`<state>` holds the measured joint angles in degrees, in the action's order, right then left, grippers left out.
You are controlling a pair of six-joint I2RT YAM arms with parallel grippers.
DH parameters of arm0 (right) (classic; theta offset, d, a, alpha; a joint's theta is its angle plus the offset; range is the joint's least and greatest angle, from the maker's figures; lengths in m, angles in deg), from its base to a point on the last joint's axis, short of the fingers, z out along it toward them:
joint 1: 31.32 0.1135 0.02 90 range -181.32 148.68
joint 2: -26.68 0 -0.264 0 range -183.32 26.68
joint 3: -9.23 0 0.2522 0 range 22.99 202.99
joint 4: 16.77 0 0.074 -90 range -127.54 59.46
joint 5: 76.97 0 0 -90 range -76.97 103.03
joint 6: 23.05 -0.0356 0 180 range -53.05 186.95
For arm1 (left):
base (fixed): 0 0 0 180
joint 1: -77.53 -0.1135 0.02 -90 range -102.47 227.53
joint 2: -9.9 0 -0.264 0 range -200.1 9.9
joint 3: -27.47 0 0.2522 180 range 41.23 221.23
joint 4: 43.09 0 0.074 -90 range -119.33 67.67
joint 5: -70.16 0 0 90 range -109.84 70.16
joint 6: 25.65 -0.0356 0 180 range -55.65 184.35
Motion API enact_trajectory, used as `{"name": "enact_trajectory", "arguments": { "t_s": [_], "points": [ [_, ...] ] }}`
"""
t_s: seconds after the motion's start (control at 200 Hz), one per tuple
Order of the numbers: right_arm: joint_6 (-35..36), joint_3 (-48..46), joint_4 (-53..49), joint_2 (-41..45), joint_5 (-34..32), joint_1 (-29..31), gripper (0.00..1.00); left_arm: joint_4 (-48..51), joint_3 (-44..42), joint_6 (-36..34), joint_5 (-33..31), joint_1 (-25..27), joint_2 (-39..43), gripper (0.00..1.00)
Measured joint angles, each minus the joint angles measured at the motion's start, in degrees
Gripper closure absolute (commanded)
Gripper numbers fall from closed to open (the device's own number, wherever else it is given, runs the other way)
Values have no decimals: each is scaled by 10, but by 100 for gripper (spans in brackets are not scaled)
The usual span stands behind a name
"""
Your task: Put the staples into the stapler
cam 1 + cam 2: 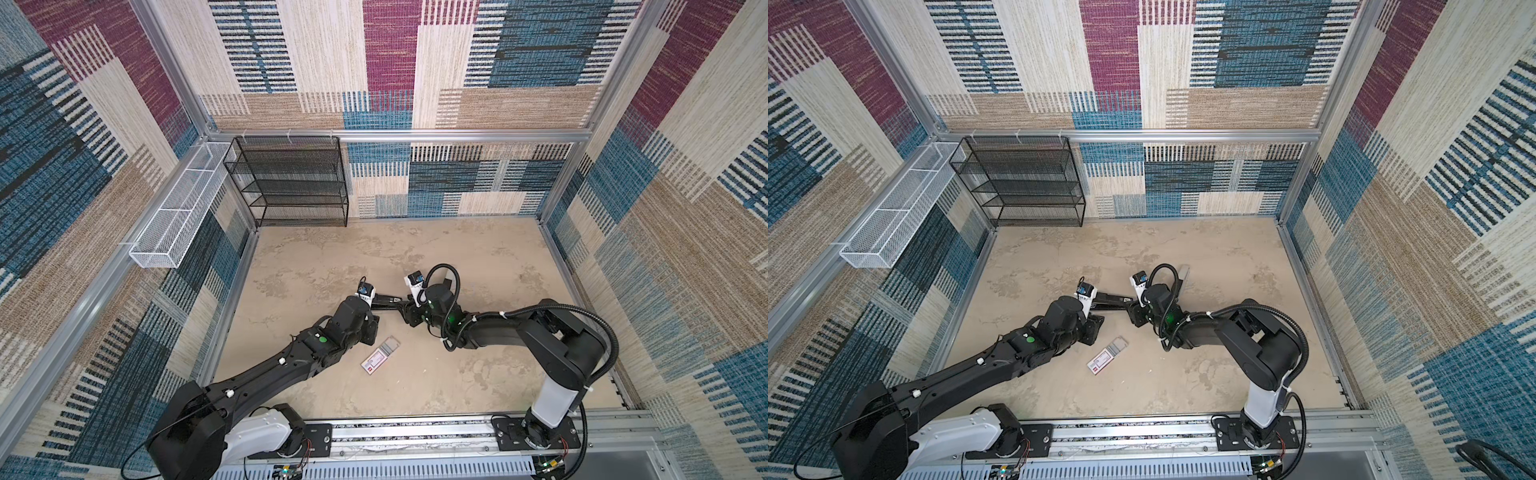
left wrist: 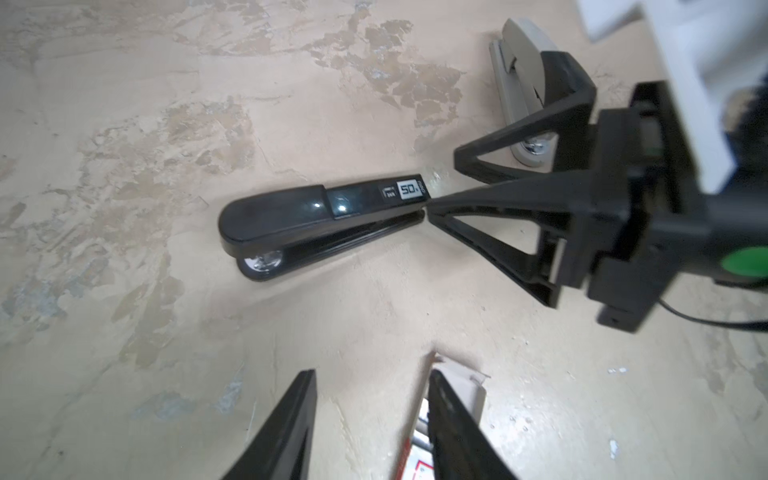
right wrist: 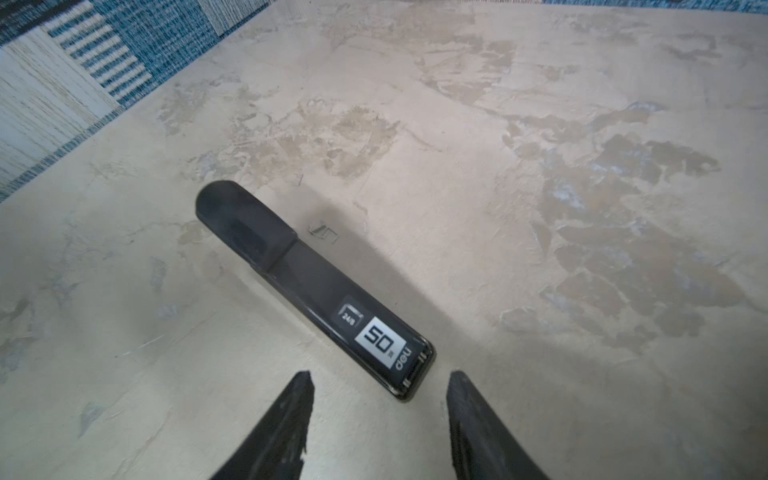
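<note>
the right gripper (image 3: 380, 374) stands moderately wide and empty, its fingertips straddling the rear end of the black stapler (image 3: 307, 282) with a gap showing on each side in the right wrist view. the left wrist view suggests one fingertip may just touch that end. the stapler lies closed and flat on the table (image 3: 540, 124), its long axis running straight out from this gripper toward the left arm.

the left gripper (image 2: 371, 374) is also parted with nothing between its fingers. it hovers on the robot-base side of the stapler, and the staples box (image 1: 380, 357) lies just beside it, angled to the stapler and near it.

the left arm is the nearer one to the staples, the right to the stapler's hinge end. a grey stapler (image 2: 523, 83) sits beyond the black one.
</note>
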<state>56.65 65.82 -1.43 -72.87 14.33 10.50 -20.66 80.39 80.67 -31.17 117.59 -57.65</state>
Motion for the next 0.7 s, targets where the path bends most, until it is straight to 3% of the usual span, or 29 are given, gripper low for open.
{"name": "enact_trajectory", "arguments": {
  "t_s": [0.145,0.411,0.701],
  "points": [
    [-7,-27,-7,55,1,0,44,35,80,6,2,-50,-54,50],
    [-25,-85,-38,142,1,-1,44,95,196,28,64,-129,-207,52],
    [-38,-127,-57,207,-26,-1,44,92,195,49,157,-152,-262,59]
  ]
}}
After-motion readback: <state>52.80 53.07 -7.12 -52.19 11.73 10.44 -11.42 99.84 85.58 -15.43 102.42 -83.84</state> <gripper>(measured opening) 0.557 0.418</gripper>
